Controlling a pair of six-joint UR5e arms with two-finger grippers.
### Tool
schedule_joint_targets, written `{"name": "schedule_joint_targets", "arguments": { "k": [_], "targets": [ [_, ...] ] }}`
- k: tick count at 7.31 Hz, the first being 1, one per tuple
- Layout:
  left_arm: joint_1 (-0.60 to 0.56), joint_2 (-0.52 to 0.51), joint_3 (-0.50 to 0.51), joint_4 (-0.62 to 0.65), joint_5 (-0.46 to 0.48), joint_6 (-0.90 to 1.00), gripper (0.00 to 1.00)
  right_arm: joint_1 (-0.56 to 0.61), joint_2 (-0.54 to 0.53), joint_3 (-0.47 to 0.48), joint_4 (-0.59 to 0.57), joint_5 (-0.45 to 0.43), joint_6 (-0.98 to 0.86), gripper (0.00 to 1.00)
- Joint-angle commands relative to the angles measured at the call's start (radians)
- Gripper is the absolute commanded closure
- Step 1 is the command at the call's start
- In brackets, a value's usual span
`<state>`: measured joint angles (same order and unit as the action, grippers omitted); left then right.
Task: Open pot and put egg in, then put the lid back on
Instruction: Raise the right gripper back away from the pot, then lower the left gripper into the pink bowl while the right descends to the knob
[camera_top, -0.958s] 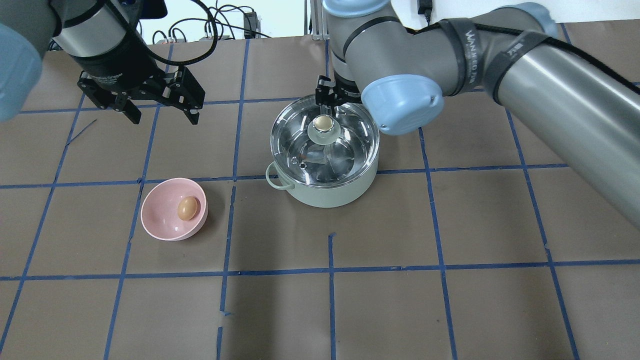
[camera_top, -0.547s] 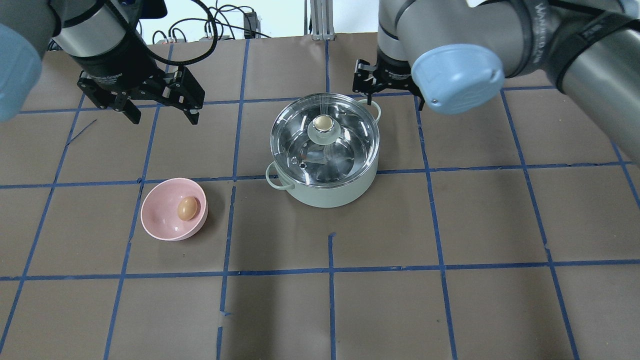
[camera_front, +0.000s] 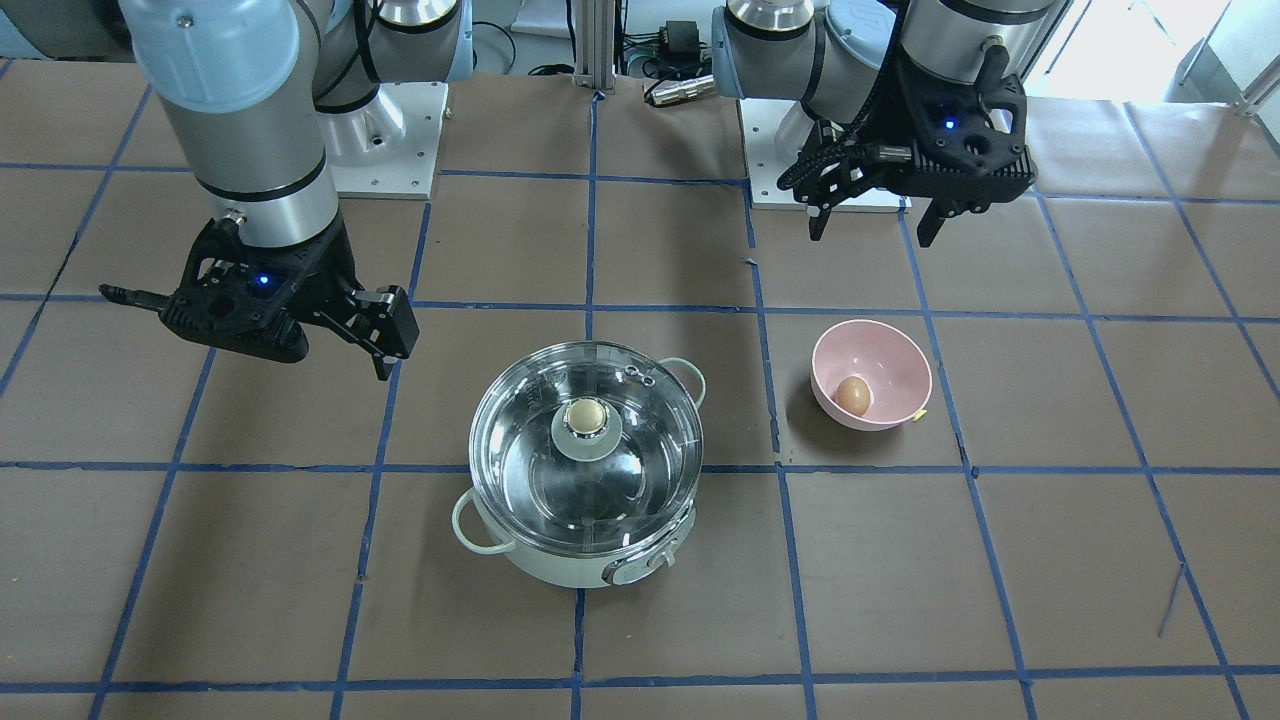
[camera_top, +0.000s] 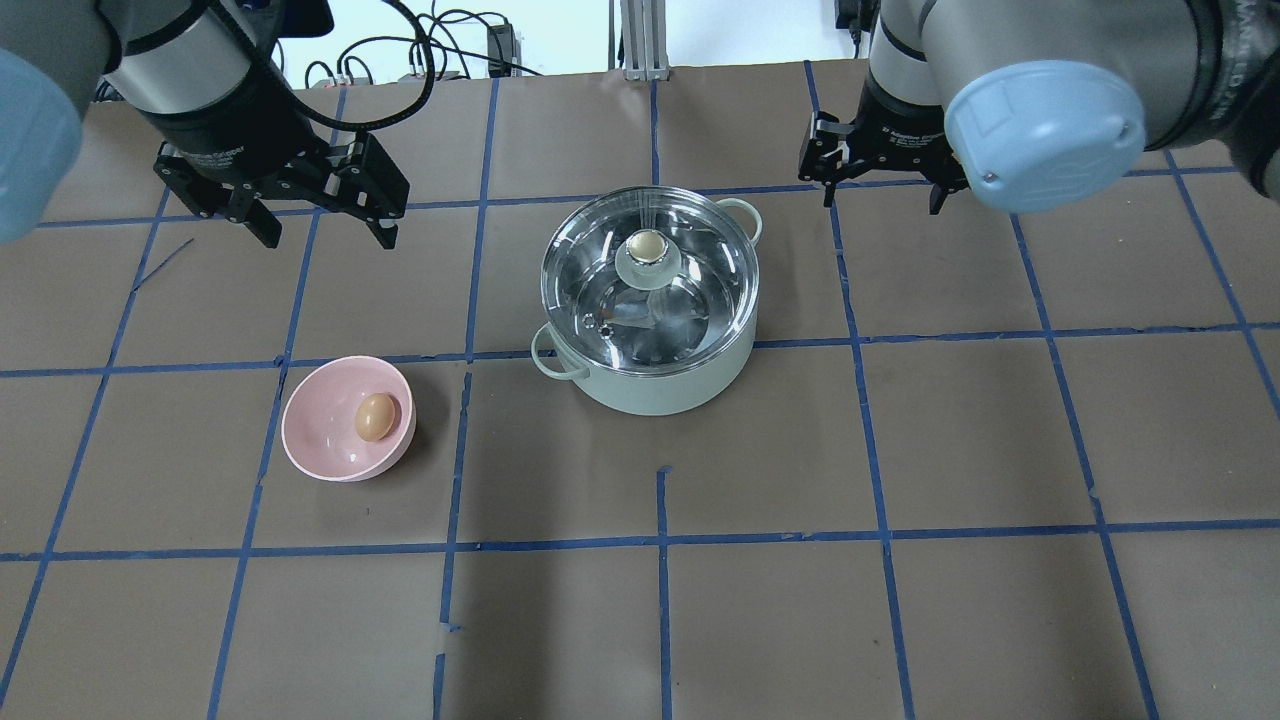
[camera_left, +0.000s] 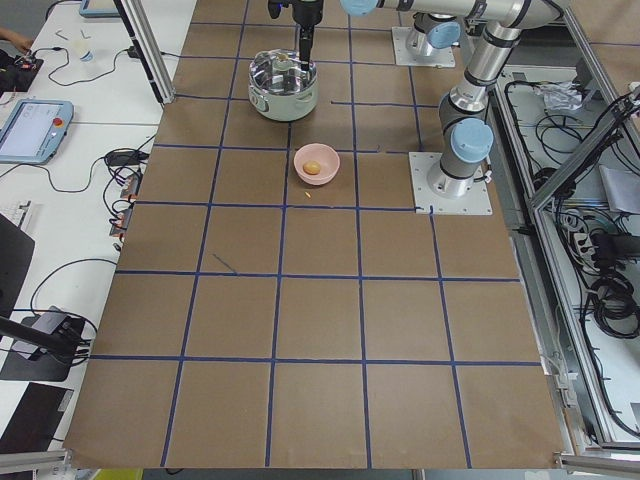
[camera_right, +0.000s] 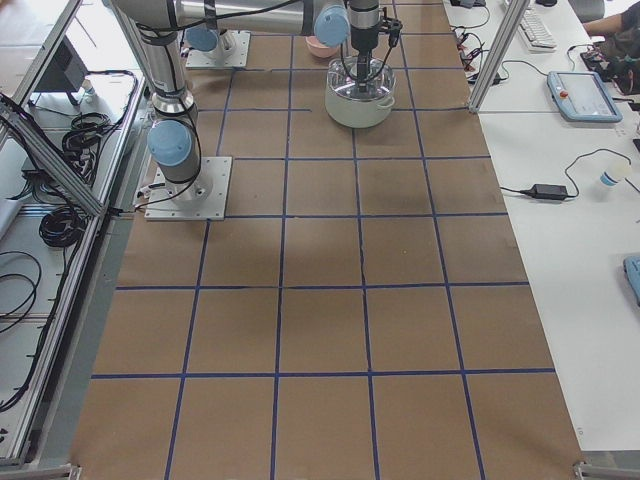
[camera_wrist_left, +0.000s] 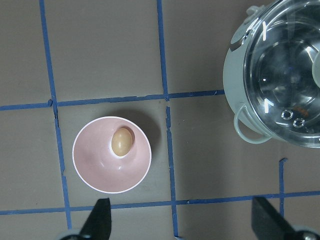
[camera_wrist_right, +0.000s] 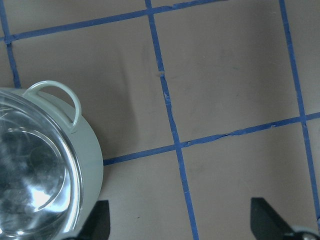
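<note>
The pale mint pot (camera_top: 660, 392) stands mid-table with the clear glass lid (camera_top: 695, 290) on it, its beige knob (camera_top: 648, 244) upright. The brown egg (camera_top: 375, 416) lies in a pink bowl (camera_top: 300, 440) to the pot's left. My left gripper (camera_top: 329, 238) hangs open and empty behind the bowl; its wrist view shows the egg (camera_wrist_left: 121, 141) below. My right gripper (camera_top: 883, 200) hangs open and empty behind and to the right of the pot, apart from the lid; its wrist view shows the pot's loop handle (camera_wrist_right: 57, 95).
The brown table cover (camera_top: 900, 450) carries a grid of blue tape lines. Cables and a metal post (camera_top: 635, 40) lie beyond the far edge. Both arm bases (camera_front: 390, 130) stand at the robot's side of the table.
My right gripper has moved from beside the lid knob to the right and back, away from the pot. The lid stays on the pot. My left arm, egg and bowl have not moved.
</note>
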<state>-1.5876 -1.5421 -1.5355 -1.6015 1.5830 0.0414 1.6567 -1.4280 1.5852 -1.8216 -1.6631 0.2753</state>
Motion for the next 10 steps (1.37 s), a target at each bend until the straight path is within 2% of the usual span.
{"name": "schedule_joint_targets", "arguments": {
  "k": [1, 3, 4, 5, 7, 8, 10],
  "targets": [
    [0.001, 0.0, -0.002, -0.002, 0.0, 0.002, 0.0, -0.014, -0.014, 0.001, -0.001, 0.005, -0.011, 0.0],
    [0.046, -0.007, -0.033, -0.017, 0.012, -0.033, 0.0, -0.008, -0.014, 0.001, -0.002, 0.009, -0.01, 0.0],
    [0.116, -0.012, -0.128, 0.01, 0.003, -0.034, 0.0, -0.009, -0.012, 0.004, -0.001, 0.009, -0.01, 0.0],
    [0.15, -0.018, -0.22, 0.103, 0.006, -0.026, 0.0, -0.005, -0.014, 0.001, -0.002, 0.009, -0.004, 0.0],
    [0.181, -0.041, -0.401, 0.315, 0.008, 0.0, 0.0, 0.023, 0.007, -0.019, -0.019, 0.087, 0.088, 0.0],
    [0.228, -0.061, -0.478, 0.413, 0.003, 0.085, 0.0, 0.061, 0.035, -0.033, -0.027, 0.088, 0.099, 0.0],
    [0.287, -0.087, -0.572, 0.488, 0.0, 0.173, 0.02, 0.196, 0.128, -0.037, -0.188, 0.089, 0.307, 0.0]
  ]
}}
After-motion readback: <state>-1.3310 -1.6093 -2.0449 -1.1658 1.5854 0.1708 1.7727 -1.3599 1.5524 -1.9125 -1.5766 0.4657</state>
